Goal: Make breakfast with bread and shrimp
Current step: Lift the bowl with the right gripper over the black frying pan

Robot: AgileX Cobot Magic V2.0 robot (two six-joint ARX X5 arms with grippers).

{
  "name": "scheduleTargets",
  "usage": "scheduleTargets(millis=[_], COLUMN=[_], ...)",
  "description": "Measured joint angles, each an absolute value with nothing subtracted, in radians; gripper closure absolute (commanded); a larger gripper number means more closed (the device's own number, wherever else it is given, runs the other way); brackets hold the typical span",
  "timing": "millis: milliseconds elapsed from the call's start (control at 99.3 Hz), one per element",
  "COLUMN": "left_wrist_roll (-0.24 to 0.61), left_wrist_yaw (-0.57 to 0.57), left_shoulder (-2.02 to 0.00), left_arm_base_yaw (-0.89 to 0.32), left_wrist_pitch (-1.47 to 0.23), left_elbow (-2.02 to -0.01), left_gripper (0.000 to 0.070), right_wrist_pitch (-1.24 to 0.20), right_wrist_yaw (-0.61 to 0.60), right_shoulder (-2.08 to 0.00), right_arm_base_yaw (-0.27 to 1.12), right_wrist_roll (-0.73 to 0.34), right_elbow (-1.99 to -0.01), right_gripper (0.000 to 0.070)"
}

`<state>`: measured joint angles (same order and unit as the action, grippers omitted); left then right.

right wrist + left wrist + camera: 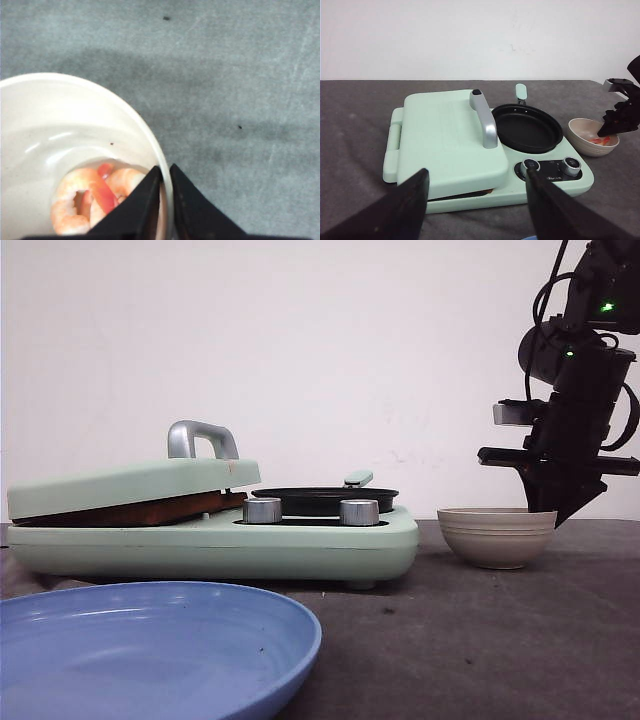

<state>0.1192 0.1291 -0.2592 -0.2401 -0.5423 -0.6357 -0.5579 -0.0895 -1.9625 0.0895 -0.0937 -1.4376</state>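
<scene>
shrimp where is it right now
The orange-pink curved shrimp lies at the bottom of the beige ceramic bowl, on the robot's right beside the mint-green griddle cooker, with the right gripper at the bowl's rim.

A mint-green cooker point(215, 540) stands on the dark grey table point(480, 640), toward its left side. Its hinged lid point(130, 485), with a silver handle point(203, 439) on top, lies nearly shut over a brown layer seen edge-on in the gap. Beside the lid a shallow black pan point(325, 500) sits in the cooker's right half, with two silver knobs point(262, 510) in front of it. A blue plate point(150, 645) fills the table's near left corner. Toward the right edge stands a beige bowl point(496, 537). The right arm's black pincer point(557, 510) hangs point-down at the bowl's right rim; its tips are parted, one on each side of the rim.
</scene>
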Motion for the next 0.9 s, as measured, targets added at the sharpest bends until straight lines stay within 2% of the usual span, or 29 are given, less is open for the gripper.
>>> scheduleTargets(millis=[584,896], left_wrist_roll=[0.119,0.119], left_wrist_yaw=[0.13,0.129], left_shoulder=[-0.259,-0.259], left_arm_base_yaw=[-0.24,-0.24], left_wrist_pitch=[-0.542,-0.542], left_elbow=[-0.636,-0.636], left_gripper=[0.0389,0.0389], right_wrist_pitch=[-0.544,-0.433], right_wrist_yaw=[-0.14,-0.274], right_shoulder=[-1.93,-1.742], right_arm_base_yaw=[0.087,0.104], right_wrist_roll=[-0.105,-0.16], right_elbow=[-1.437,-1.437], right_gripper=[0.0698,0.0698])
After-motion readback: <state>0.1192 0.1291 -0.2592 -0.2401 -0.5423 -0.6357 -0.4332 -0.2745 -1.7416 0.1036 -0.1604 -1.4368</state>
